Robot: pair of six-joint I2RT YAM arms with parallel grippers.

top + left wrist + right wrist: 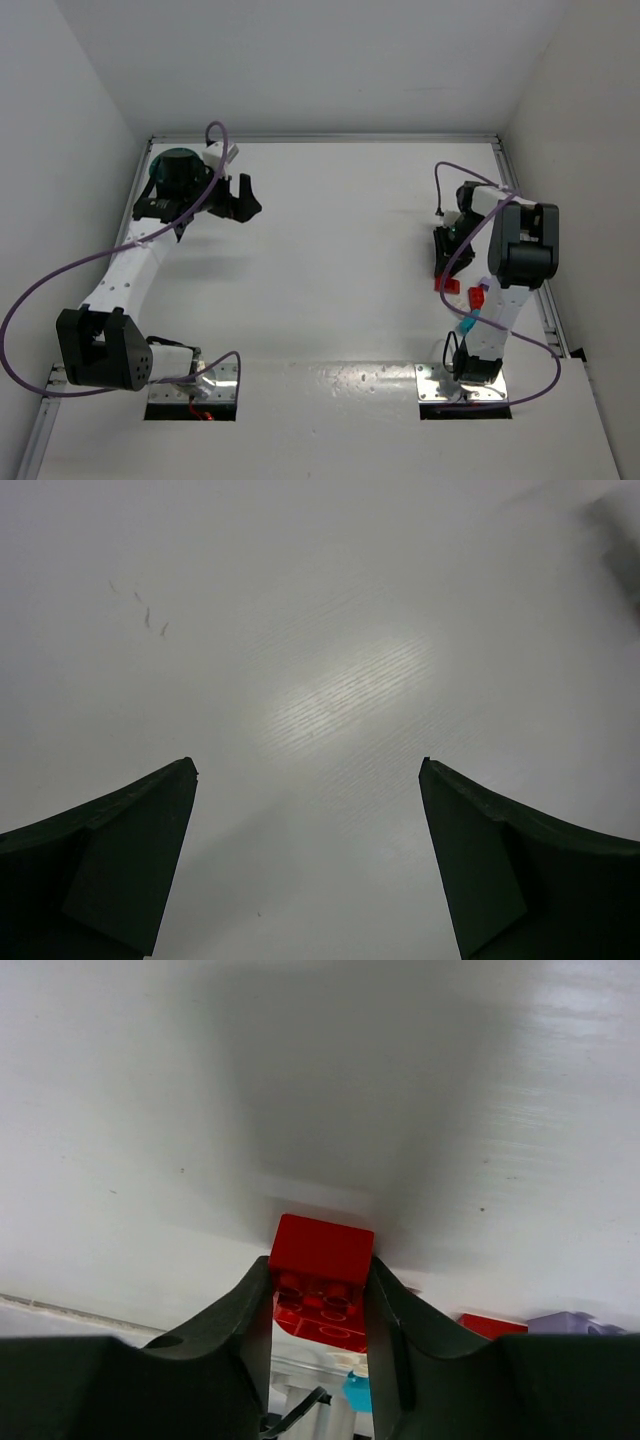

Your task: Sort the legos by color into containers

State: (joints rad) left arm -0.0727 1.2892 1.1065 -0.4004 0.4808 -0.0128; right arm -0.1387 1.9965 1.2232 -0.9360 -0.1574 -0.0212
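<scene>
We see the right claw [319,1272] clenched on a red lego [322,1248] near the right edge of the counter [330,270], and the left claw [308,775] released high above the left side.

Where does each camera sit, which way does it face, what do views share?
Top external: overhead from behind, looking down on the table; left arm and right arm show.
Left wrist: on the left arm, facing the table past the open left hand.
Right wrist: on the right arm, facing the table past the right hand, shut on a red lego.
Shared: top and right wrist show that red lego.
</scene>
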